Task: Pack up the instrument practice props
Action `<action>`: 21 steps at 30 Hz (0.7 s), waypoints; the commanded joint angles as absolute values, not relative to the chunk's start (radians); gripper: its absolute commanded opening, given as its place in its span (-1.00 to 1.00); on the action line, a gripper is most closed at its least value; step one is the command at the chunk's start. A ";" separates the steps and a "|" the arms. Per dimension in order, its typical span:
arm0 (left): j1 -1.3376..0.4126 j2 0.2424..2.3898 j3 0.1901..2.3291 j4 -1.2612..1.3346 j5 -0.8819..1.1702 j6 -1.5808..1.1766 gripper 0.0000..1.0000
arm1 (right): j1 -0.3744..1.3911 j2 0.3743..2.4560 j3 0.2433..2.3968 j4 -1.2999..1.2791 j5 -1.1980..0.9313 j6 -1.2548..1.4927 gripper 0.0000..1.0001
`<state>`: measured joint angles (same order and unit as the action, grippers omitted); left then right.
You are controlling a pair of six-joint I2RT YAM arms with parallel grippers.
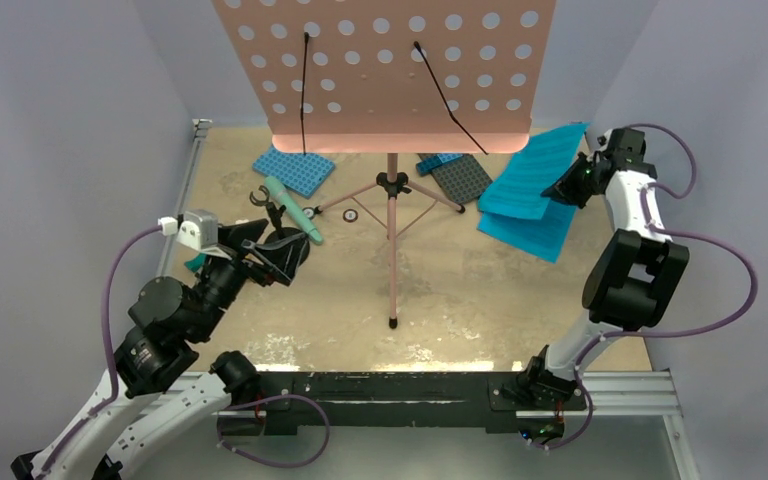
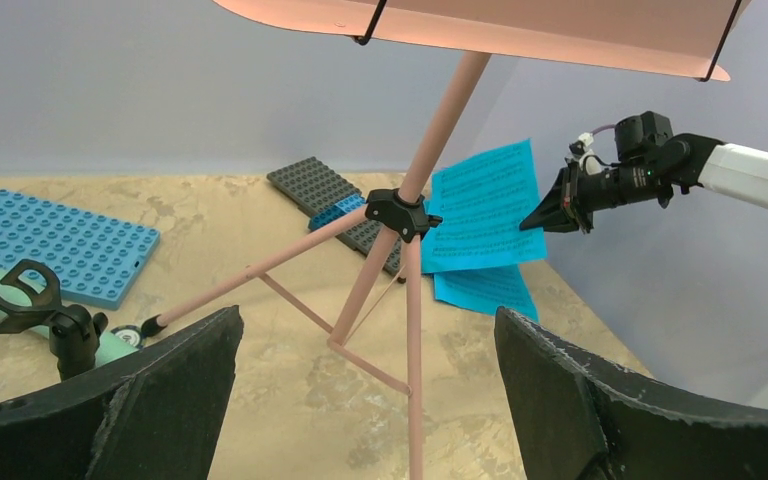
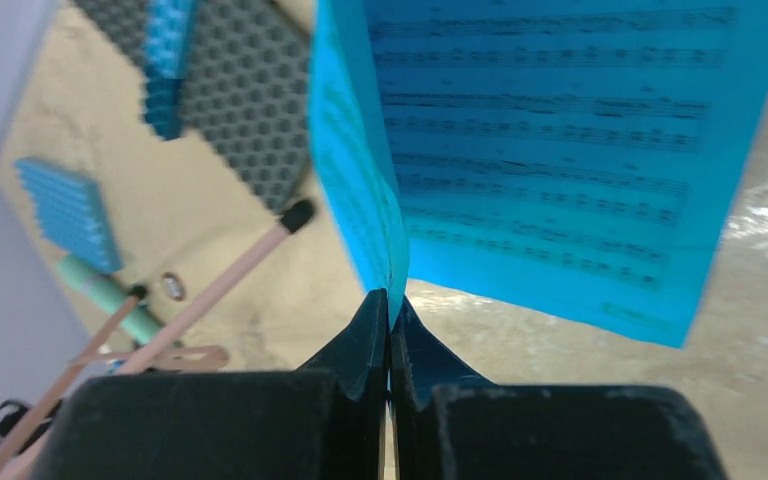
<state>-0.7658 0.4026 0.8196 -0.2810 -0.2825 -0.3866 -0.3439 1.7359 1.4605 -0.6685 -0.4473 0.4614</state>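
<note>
Top view: right gripper pinches a cyan sheet-music page by one edge, lifted at the far right. A second cyan page lies flat under it, just beside the pink music stand. Risk: the floppy page sags and snags the stand's leg or board lip. Left gripper hangs spread apart and empty, close to the mint-green microphone. Left wrist view: jaws wide, nothing between them, tripod legs dead ahead, black mic stand at the left (a careless reach likely topples the tripod). Right wrist view: fingers clamped on the very margin of the page, a thin hold, so it may slip out, crease or tear.
</note>
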 commanded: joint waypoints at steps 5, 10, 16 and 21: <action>-0.767 0.368 0.800 -0.304 -0.296 -0.409 1.00 | -0.343 1.790 1.400 -0.711 -0.281 0.344 -1.00; -0.767 0.373 0.792 -0.316 -0.293 -0.421 1.00 | -0.343 1.811 1.392 -0.722 -0.235 0.339 -0.82; -0.767 0.371 0.793 -0.323 -0.312 -0.417 1.00 | -0.344 1.804 1.400 -0.739 -0.184 0.345 -0.07; -0.767 0.373 0.796 -0.341 -0.351 -0.442 1.00 | -0.343 1.772 1.420 -0.781 -0.122 0.356 0.14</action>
